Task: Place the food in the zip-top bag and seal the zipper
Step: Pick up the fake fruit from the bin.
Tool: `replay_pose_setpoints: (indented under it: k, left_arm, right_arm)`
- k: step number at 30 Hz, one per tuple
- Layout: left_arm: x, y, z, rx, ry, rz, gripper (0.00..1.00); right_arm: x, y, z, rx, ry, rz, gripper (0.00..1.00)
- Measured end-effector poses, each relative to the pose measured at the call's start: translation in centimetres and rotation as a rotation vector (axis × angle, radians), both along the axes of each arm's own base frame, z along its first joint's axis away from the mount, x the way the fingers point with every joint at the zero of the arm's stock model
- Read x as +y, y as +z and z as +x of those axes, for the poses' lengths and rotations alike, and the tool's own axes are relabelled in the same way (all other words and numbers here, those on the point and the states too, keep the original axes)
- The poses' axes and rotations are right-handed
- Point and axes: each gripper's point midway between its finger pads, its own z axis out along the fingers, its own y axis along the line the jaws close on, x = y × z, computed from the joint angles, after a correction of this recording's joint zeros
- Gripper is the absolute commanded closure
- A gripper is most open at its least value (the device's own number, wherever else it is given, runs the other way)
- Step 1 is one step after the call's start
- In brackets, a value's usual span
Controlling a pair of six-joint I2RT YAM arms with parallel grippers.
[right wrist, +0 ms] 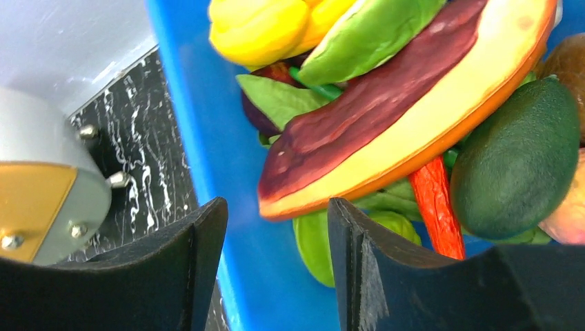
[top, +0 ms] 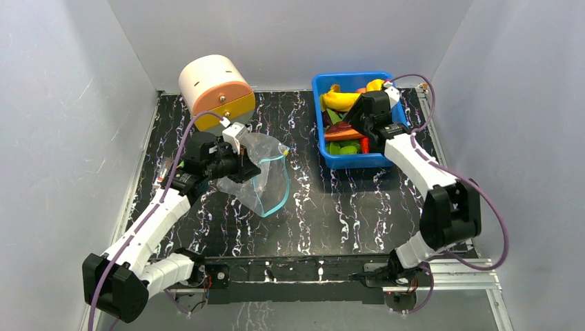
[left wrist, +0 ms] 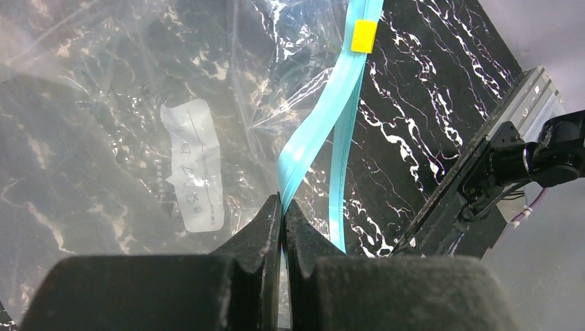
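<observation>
Left tool (left wrist: pixel 283 224) is clenched on the zipper (left wrist: pixel 324 103), lifting one lip of the zip-top bag (top: pixel 259 172) at the left of the worktop (top: pixel 331 214). Right tool (right wrist: pixel 276 210) is spread and grips nothing. It hovers above the food in the blue bin (right wrist: pixel 186 103), with the tip of an orange-rimmed maroon slice (right wrist: pixel 386 124) below its gap. I'd ease forward until both fingers straddle that thin edge, staying off the bin wall, then close. Meanwhile I'd hold the left pinch steady so the mouth gapes. The bag looks clear, crinkly and empty, with a white label (left wrist: pixel 196 165) and a yellow slider (left wrist: pixel 363 36).
</observation>
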Motion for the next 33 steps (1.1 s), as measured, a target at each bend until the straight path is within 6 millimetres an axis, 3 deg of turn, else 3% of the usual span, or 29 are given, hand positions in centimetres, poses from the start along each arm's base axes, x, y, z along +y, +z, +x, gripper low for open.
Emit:
replay_pose_setpoints:
  k: [4, 7, 19, 25, 33]
  left_arm:
    - [0.0, 0.0, 0.0, -0.005, -0.006, 0.003, 1.00]
    - [0.1, -0.2, -0.2, 0.000, -0.009, 0.010, 1.00]
    - [0.2, -0.3, -0.3, 0.003, -0.012, 0.016, 1.00]
    - [0.0, -0.2, -0.5, 0.005, -0.022, 0.010, 1.00]
    - [-0.1, -0.1, -0.7, 0.006, -0.034, 0.001, 1.00]
  right_arm:
    - [-1.5, -3.4, 2.3, 0.058, -0.073, 0.084, 0.48]
    - [-2.4, -4.7, 3.7, 0.083, -0.131, 0.134, 0.48]
    - [-8.1, -3.3, 7.8, 0.002, -0.393, 0.369, 0.38]
    - [-7.8, -5.0, 10.0, 0.023, -0.429, 0.428, 0.36]
    - [-7.3, -7.5, 11.0, 0.077, -0.493, 0.520, 0.35]
